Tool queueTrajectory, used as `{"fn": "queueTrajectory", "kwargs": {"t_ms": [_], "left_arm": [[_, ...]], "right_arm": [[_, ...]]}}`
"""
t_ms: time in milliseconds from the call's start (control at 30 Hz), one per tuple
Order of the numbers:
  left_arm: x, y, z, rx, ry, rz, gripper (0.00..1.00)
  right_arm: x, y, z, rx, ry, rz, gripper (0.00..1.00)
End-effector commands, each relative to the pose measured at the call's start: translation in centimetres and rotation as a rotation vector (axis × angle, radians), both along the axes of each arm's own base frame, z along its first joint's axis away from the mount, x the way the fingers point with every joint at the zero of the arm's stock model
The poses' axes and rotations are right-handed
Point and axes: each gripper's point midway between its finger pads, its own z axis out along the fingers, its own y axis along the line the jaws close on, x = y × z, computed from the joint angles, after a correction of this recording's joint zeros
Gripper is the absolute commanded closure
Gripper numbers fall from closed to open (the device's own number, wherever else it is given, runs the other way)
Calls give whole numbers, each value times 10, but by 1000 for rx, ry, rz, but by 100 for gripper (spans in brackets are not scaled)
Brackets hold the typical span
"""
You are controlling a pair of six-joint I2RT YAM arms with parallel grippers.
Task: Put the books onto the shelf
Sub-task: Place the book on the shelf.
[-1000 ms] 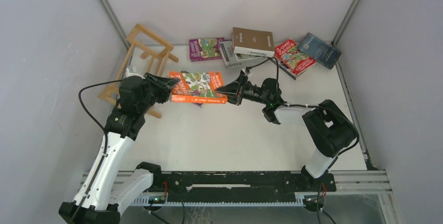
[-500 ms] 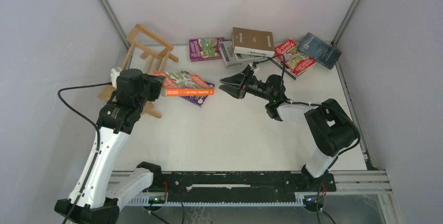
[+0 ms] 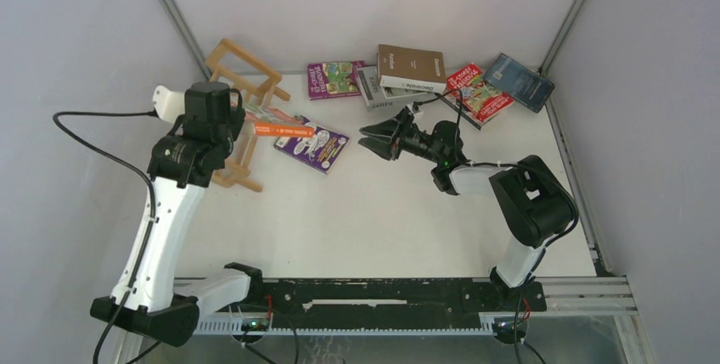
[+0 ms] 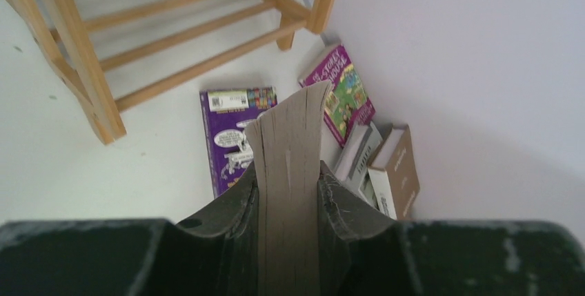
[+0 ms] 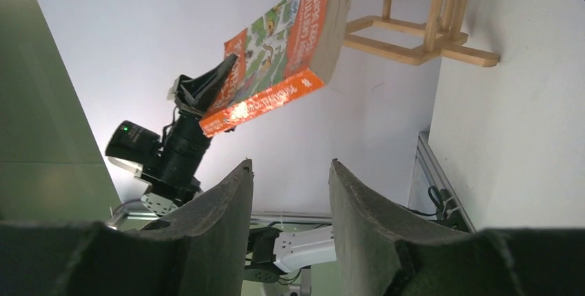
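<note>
My left gripper [image 3: 246, 125] is shut on the orange book [image 3: 284, 130] and holds it in the air next to the wooden shelf [image 3: 242, 71]. In the left wrist view the book's page edge [image 4: 288, 144] is clamped between both jaws, with the shelf [image 4: 76, 54] just beyond. A purple book [image 3: 312, 148] lies flat below it. My right gripper [image 3: 367, 139] stands open and empty to the right of that book. In the right wrist view the orange book [image 5: 283, 54] hangs ahead of the open jaws.
Along the back wall lie a purple book [image 3: 335, 79], a brown book [image 3: 412, 68] on a grey-white one [image 3: 378, 92], a red book [image 3: 478, 91] and a dark blue book [image 3: 520, 81]. The shelf stands tilted in the back left corner.
My right gripper opened and let go of the orange book, then drew back. My left arm carried the book left toward the shelf, uncovering the purple book beneath.
</note>
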Motion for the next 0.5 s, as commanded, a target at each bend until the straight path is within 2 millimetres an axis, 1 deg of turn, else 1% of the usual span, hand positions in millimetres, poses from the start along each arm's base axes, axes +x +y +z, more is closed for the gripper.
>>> {"fn": "queueTrajectory", "kwargs": {"t_ms": [0,33,133,367,467], "left_arm": [[8,25,53,101,-79,108,100],[10,27,55,116,-68,116,100],[17,35,53,154,-18,150,100],[34,62,30,155,106,200,100],[39,75,26,172,150,219,100]], "right_arm": [[-1,-2,12,22,-96,-15,49],[0,-3,11,21,-95,-18,49],[1,-3,9,19,-98,-23,49],[3,-7,2,0,-94,-41,49],[3,-6,-1,-12,-96,-41,49]]}}
